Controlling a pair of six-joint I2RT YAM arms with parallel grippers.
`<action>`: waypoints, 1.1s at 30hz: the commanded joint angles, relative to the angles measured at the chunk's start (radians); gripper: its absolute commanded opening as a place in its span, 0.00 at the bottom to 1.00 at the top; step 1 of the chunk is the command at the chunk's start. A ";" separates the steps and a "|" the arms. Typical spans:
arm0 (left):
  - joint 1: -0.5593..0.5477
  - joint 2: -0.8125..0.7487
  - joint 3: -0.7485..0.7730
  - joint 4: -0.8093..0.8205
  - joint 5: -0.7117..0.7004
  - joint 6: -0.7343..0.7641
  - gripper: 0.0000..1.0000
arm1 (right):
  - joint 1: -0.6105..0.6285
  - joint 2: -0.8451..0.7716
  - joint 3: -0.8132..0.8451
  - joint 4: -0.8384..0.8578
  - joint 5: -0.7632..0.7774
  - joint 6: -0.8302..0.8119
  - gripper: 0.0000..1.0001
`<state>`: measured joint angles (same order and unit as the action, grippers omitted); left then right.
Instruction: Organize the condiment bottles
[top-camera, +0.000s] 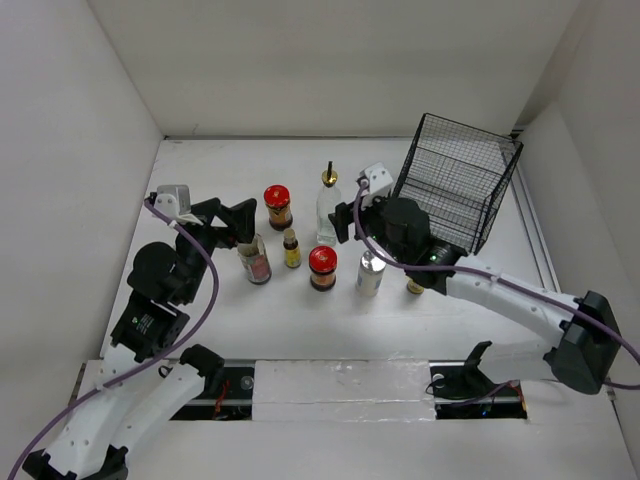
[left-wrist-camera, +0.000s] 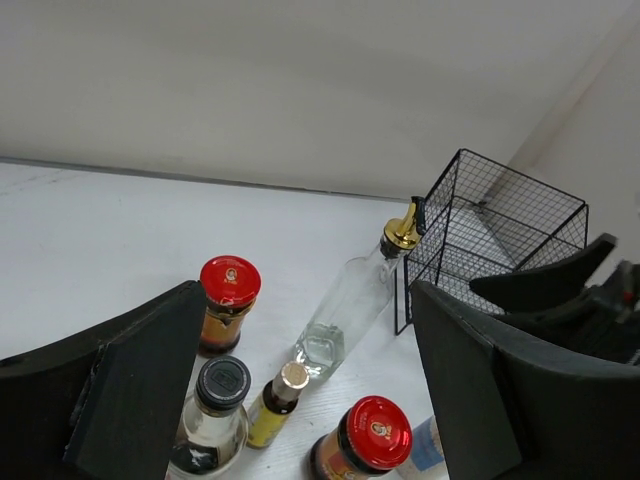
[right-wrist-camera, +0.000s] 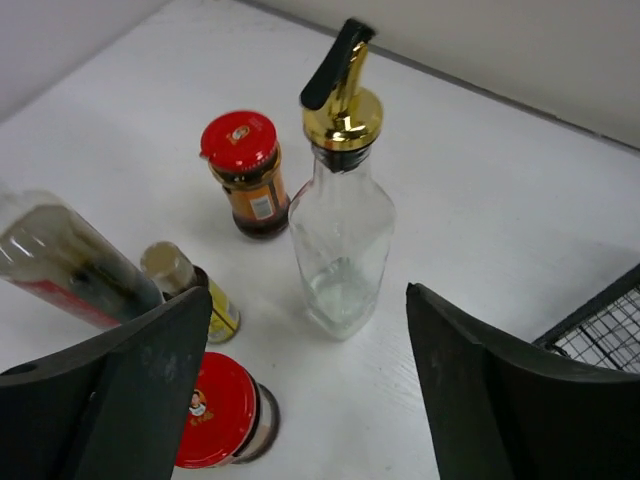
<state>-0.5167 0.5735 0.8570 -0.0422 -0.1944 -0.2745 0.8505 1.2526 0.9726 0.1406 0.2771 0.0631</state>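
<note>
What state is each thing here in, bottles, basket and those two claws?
Left gripper, open.
Right gripper, open.
Gold-spouted bottle, upright, looks nearly empty.
Back red-lidded jar, upright, lidded.
Front red-lidded jar, upright, lidded.
Silver-capped shaker, upright, capped.
Small yellow bottle, upright, capped.
Second yellow bottle, mostly hidden.
Reddish-labelled jar, capped, ungripped.
Wire basket, empty.

Shows white desk boxed by plain white walls at L, R & back; even light, soft shadows on desk.

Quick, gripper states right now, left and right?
Left gripper: open, holding nothing.
Right gripper: open, holding nothing.
</note>
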 joint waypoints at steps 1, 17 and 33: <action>-0.002 -0.017 -0.012 0.050 0.016 -0.018 0.79 | -0.002 0.051 0.044 0.103 -0.084 0.000 0.87; -0.002 -0.058 -0.030 0.059 0.027 -0.019 0.79 | -0.156 0.326 0.196 0.313 -0.231 0.003 0.83; -0.002 -0.049 -0.030 0.050 0.036 -0.019 0.79 | -0.156 0.433 0.261 0.381 -0.269 0.012 0.41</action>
<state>-0.5167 0.5251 0.8288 -0.0345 -0.1688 -0.2867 0.6903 1.6730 1.1870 0.4358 0.0193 0.0669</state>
